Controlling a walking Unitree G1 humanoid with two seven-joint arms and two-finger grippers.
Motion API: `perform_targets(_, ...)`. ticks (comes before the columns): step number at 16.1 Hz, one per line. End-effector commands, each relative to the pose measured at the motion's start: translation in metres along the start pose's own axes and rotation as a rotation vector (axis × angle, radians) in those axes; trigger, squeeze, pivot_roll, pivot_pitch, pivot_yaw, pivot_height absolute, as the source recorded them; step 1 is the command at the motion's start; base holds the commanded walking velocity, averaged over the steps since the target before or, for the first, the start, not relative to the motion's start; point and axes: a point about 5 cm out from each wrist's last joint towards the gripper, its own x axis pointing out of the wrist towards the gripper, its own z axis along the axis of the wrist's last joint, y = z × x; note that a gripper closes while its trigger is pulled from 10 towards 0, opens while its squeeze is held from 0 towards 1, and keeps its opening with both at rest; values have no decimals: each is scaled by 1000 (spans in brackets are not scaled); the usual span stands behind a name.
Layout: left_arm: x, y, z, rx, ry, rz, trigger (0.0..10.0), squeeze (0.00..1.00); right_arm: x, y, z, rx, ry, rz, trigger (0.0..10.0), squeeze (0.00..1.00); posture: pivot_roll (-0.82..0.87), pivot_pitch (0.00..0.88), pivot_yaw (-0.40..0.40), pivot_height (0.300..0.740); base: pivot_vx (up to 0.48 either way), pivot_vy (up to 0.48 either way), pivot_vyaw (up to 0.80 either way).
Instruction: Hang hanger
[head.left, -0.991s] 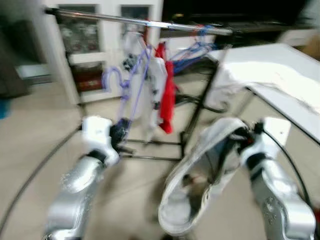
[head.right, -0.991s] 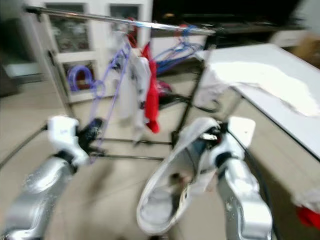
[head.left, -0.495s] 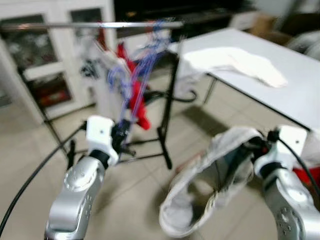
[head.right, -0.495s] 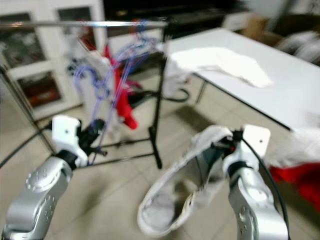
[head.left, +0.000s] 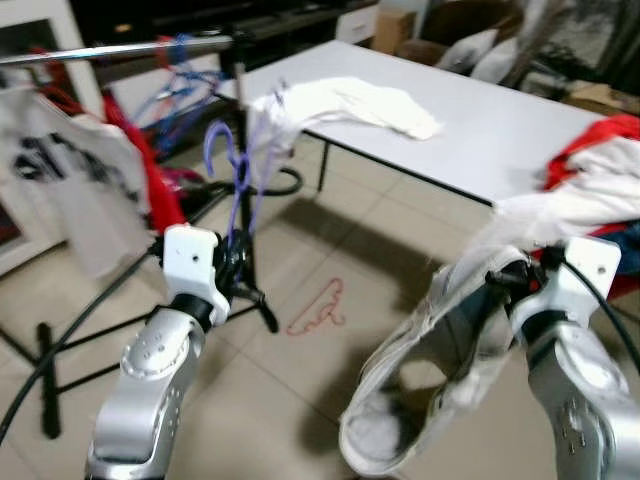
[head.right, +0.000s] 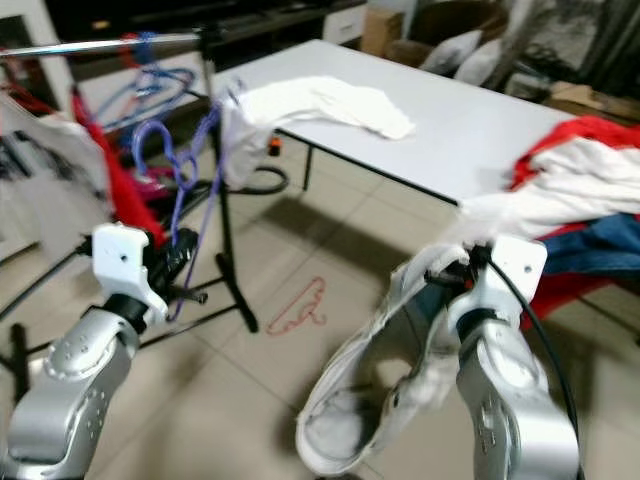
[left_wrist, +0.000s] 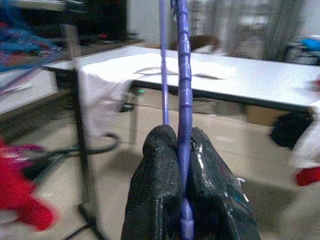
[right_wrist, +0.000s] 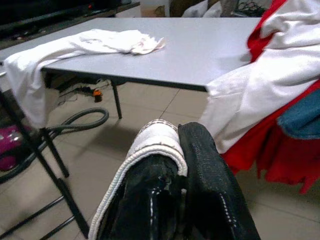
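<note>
You see a glossy purple plastic hanger (left_wrist: 183, 100), soft white cloth shirt (head.left: 420, 370), smooth matt table (head.left: 480, 130), shiny metal rail (head.left: 110, 50).

We lose the clothes rail (head.left: 120, 48) at the picture's left edge, where the hanging shirts (head.left: 70, 190) blur. The purple hanger (left_wrist: 181, 100) runs off the wrist view's top. The clothes pile (head.right: 590, 190) is cut at the table's right edge.
</note>
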Motion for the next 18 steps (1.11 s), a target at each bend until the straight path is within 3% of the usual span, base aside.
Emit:
perform_targets(1,5,-5,11,-4,-35,-41,10000,0,0,1,18,-1,-77,-1,10000,0,11,0,-62,740,0,0,-788)
perform_targets(6,10,-8,19,-20,-72,-82,10000,0,4,4,44,31,-164,-22,10000,0,5,0,-48,740,309,0,-786)
perform_targets(13,16,-11,28,-20,-97,-117,10000,0,4,5,93,50,-344,19,10000,0,-7,0,-45,740,405,0,0)
perform_targets(17,19,-13,31,-14,-104,-129,10000,0,12,-2,143,-56,-474,40,10000,0,-9,0,-44,740,425,0,-800)
perform_targets(18,19,-13,31,-2,-104,-135,10000,0,16,-10,167,-75,-533,22,10000,0,-8,0,-45,740,424,0,-800)
